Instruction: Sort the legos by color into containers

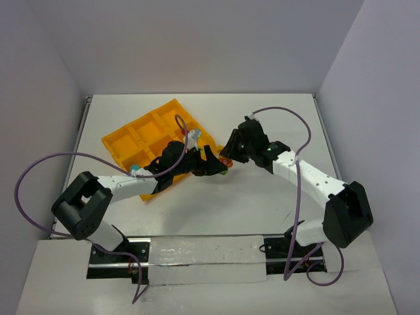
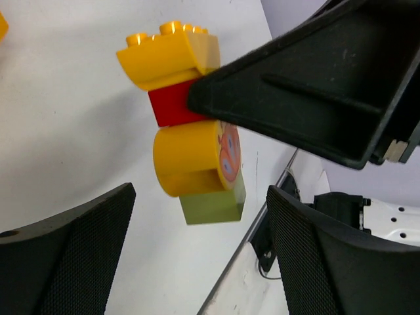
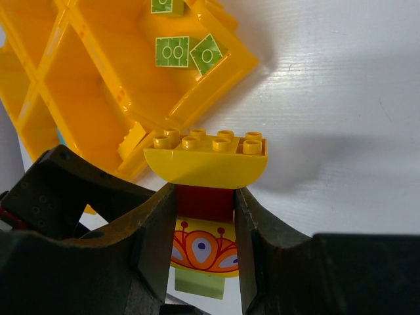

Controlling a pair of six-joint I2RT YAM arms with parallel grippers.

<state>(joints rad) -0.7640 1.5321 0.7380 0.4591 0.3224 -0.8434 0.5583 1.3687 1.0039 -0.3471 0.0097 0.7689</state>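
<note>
A lego clump is a yellow curved brick (image 3: 205, 161), a red brick (image 3: 205, 202), a yellow patterned round brick (image 3: 203, 248) and a light green brick (image 3: 199, 285). My right gripper (image 3: 205, 216) is shut on the red brick and holds the clump above the table, next to the tray's corner. In the left wrist view the clump (image 2: 193, 157) hangs just beyond my open left gripper (image 2: 200, 256), with the green brick (image 2: 213, 203) nearest its fingers (image 2: 65, 256). The top view shows both grippers, left (image 1: 210, 163) and right (image 1: 230, 152), meeting beside the orange-yellow tray (image 1: 141, 131).
One tray compartment (image 3: 131, 79) holds three light green bricks (image 3: 172, 51). A teal bit (image 1: 133, 168) shows at the tray's near edge by my left arm. Purple cables loop over both arms. White walls close in the table on three sides.
</note>
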